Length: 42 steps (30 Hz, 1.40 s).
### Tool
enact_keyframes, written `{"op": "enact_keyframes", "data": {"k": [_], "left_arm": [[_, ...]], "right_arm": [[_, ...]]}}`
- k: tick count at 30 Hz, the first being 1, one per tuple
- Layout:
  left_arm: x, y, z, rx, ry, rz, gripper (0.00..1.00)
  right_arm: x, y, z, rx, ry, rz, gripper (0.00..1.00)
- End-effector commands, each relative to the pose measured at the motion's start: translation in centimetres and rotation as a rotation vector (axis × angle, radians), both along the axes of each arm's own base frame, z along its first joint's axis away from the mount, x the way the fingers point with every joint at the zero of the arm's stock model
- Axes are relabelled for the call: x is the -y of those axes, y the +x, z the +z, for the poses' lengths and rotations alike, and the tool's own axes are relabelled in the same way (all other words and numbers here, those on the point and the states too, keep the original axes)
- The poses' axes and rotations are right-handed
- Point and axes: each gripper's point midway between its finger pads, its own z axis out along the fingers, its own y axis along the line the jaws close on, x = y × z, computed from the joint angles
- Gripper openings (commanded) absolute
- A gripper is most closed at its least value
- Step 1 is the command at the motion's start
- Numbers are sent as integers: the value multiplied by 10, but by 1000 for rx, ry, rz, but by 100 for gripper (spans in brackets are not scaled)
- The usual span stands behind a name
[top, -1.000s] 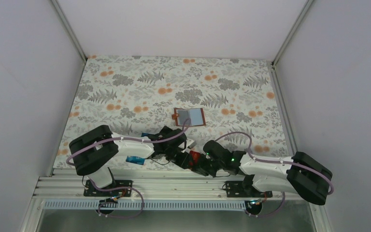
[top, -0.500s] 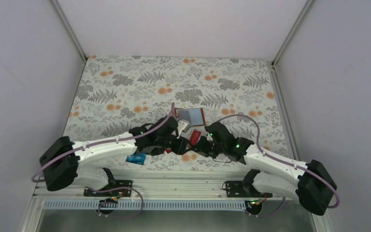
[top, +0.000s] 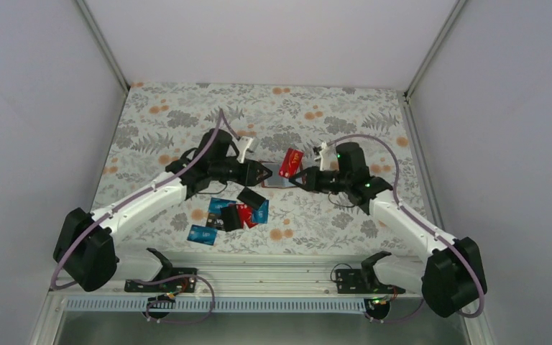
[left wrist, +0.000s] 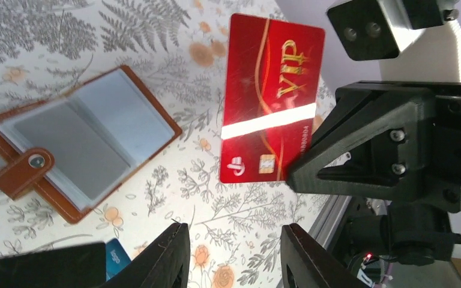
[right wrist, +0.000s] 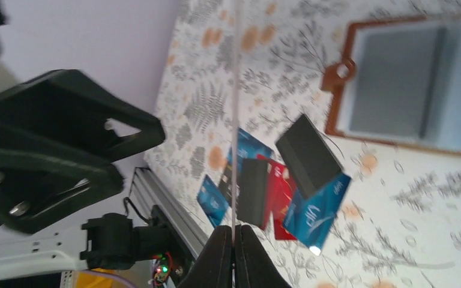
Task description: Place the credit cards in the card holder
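Right gripper [right wrist: 233, 233] pinches red card [left wrist: 270, 102] (edge-on from its wrist); left gripper [left wrist: 234, 233] gapes.

This looks like a robotics lab test cell. Plain white panel walls [top: 273, 36], joined by aluminium corner posts [top: 103, 44], box in a single table covered with a floral-print cloth [top: 180, 122]. A left arm [top: 144, 205] and a right arm [top: 402, 223], both white and black, stand bolted to a slotted aluminium rail [top: 259, 277] at the near edge. Purple cables [top: 221, 118] loop along the arms, and a green indicator light [top: 338, 153] glows on the right one
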Motion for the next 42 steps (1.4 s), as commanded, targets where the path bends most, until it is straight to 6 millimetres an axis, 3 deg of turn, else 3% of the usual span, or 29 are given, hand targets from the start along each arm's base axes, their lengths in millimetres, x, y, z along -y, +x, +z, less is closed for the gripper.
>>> {"op": "enact_keyframes", "data": {"k": [1, 11, 21, 30, 42], "left_arm": [[1, 11, 35, 43, -129, -90, 40], [-14, 28, 78, 131, -245, -146, 39], [-9, 8, 120, 231, -330, -290, 37], [-8, -2, 138, 274, -377, -345, 33], [-6, -6, 143, 260, -415, -363, 33]], "right_arm": [[-9, 10, 48, 169, 128, 155, 4], [-17, 4, 100, 306, 243, 296, 4], [-19, -18, 133, 407, 310, 430, 4], [-21, -20, 135, 409, 324, 469, 4], [-29, -29, 133, 422, 325, 512, 4]]}}
